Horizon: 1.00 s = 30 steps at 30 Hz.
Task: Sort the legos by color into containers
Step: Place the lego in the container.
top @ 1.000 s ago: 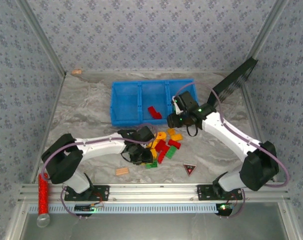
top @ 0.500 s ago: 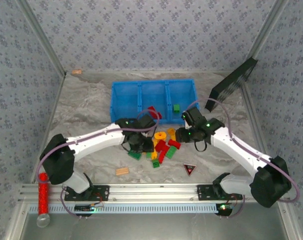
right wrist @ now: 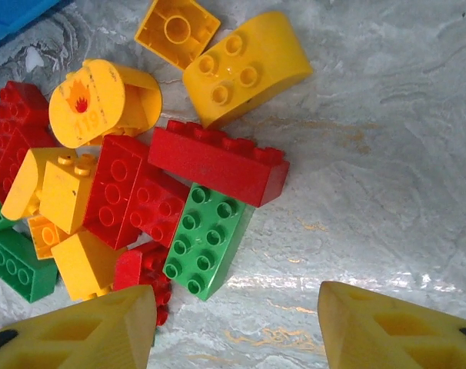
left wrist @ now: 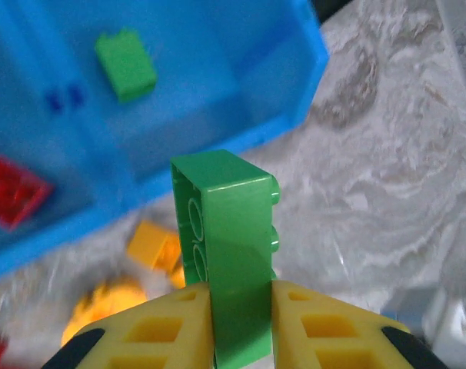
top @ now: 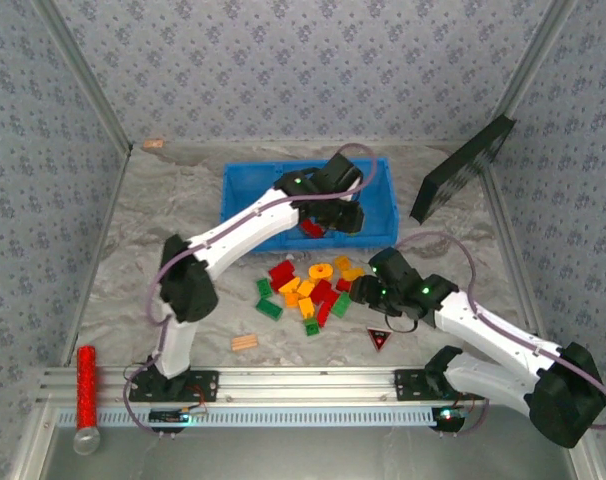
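Now the left gripper point(left wrist: 241, 301) is pinching a green lego point(left wrist: 231, 231). The right gripper point(right wrist: 237, 315) is gaping, legos point(right wrist: 141, 192) at eleven o'clock.

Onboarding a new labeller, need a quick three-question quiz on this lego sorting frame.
1. True or false: the left gripper holds a red brick.
2. The right gripper is: A) shut on a yellow brick, B) open above the loose pile, C) shut and empty.
3. Which brick colours already lie in the blue bin?
Key: 1 false, it holds a green brick. 2 B. 3 green piece and red piece.
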Each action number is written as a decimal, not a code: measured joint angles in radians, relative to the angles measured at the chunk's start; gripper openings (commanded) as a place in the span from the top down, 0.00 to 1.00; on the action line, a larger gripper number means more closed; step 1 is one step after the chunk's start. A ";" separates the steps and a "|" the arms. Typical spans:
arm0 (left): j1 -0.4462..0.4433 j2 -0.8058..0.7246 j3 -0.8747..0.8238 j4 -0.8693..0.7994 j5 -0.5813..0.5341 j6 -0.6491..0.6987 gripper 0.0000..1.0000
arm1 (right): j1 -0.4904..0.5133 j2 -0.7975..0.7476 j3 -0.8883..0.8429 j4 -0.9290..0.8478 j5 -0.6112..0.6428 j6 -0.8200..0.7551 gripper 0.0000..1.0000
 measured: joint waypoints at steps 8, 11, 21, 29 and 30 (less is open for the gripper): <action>0.029 0.386 0.516 -0.061 -0.037 0.100 0.76 | 0.051 0.043 -0.054 0.097 0.042 0.174 0.40; 0.052 0.456 0.569 -0.061 -0.033 0.099 0.75 | 0.069 0.081 -0.057 0.121 0.048 0.205 0.39; 0.088 0.530 0.566 -0.045 0.008 0.072 0.74 | 0.089 0.166 -0.040 0.156 0.082 0.259 0.41; 0.086 0.551 0.563 -0.038 0.039 0.050 0.60 | 0.093 0.248 -0.024 0.197 0.089 0.293 0.41; 0.086 0.551 0.562 -0.037 0.042 0.047 0.58 | 0.093 0.260 -0.021 0.201 0.089 0.296 0.41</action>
